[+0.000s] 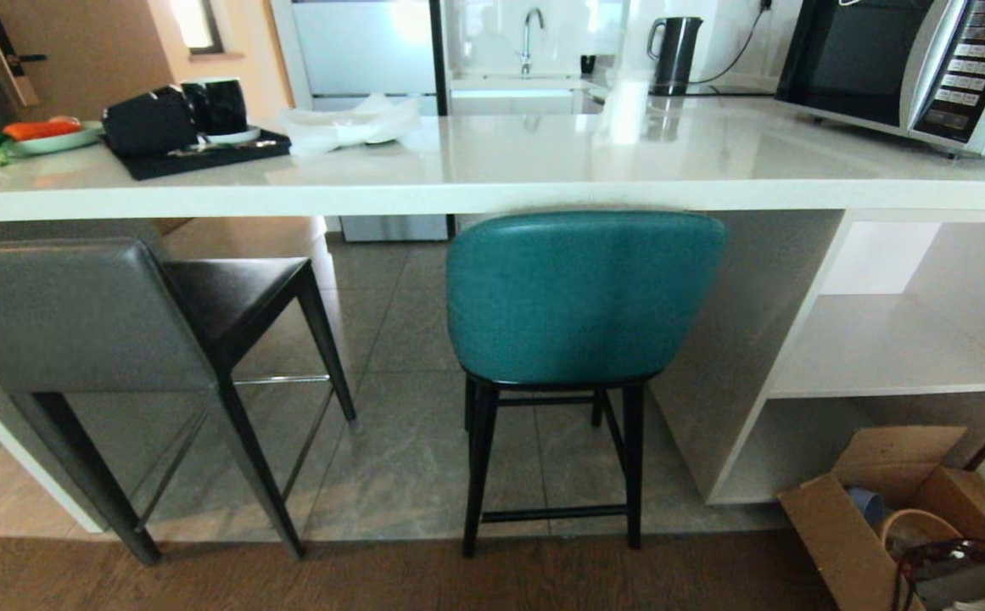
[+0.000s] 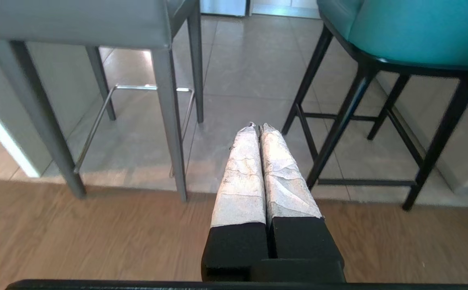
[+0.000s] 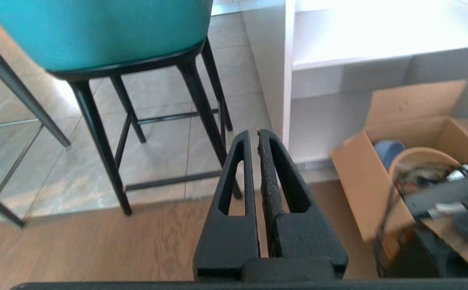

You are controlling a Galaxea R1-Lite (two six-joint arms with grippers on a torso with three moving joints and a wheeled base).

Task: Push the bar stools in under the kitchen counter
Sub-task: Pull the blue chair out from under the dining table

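starting at your left gripper: paper-wrapped fingers pressed together, nothing held, hanging low over the wood floor, pointing into the gap between the two stools.

right gripper: black fingers closed to a hairline, empty, also low over the wood floor, aimed past the teal stool's right-side legs toward the white panel leg.

teal stool: straight ahead of you, rounded back facing you, its top just below the edge of the kitchen counter. thin black legs on the grey tile. it reads as mostly tucked in; any push left runs straight forward on the backrest. the right gripper looks the nearer, the left only a little further off.

grey stool: ahead and to your left, turned at an angle, low back toward you and seat corner pointing off to the right. it looks to need squaring as well as pushing. the left gripper is the nearer. chrome footrest between its dark legs.

in the way: nothing lies between grippers and stools.

alongside: open cardboard box of oddments on the floor to your right, beside the shelf cubbies.

on the counter: microwave, kettle, black tray with cups.
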